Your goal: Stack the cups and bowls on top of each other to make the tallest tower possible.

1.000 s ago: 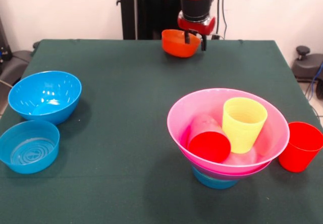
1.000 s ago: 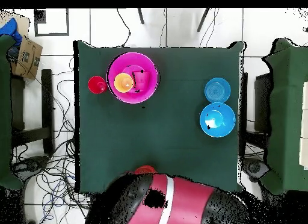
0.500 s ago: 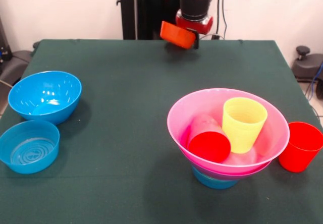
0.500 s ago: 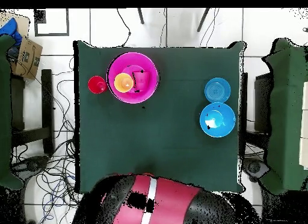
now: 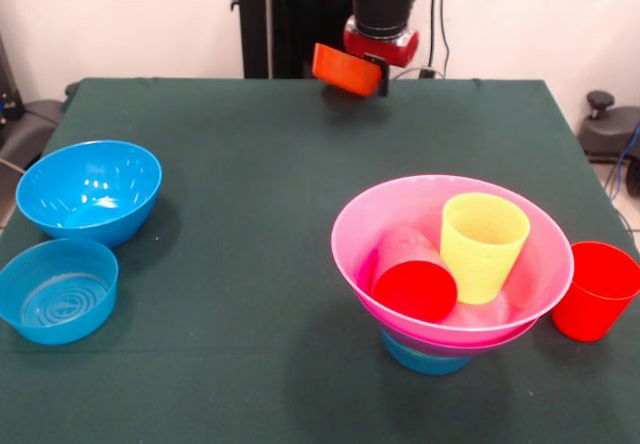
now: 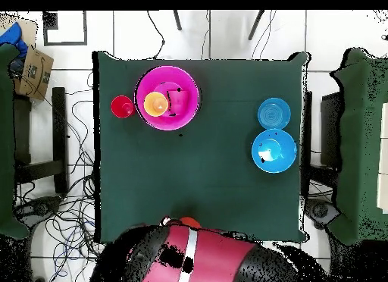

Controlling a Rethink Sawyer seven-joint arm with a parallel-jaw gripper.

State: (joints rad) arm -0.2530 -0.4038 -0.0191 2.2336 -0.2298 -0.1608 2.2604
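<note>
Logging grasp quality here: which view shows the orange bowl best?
The front view: the orange bowl hangs tilted, clear of the table, held by the gripper. Overhead, only a sliver of the orange bowl peeks past the arm.

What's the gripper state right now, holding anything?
Gripper: shut on the small orange bowl, held tilted in the air above the table's far edge.
</note>
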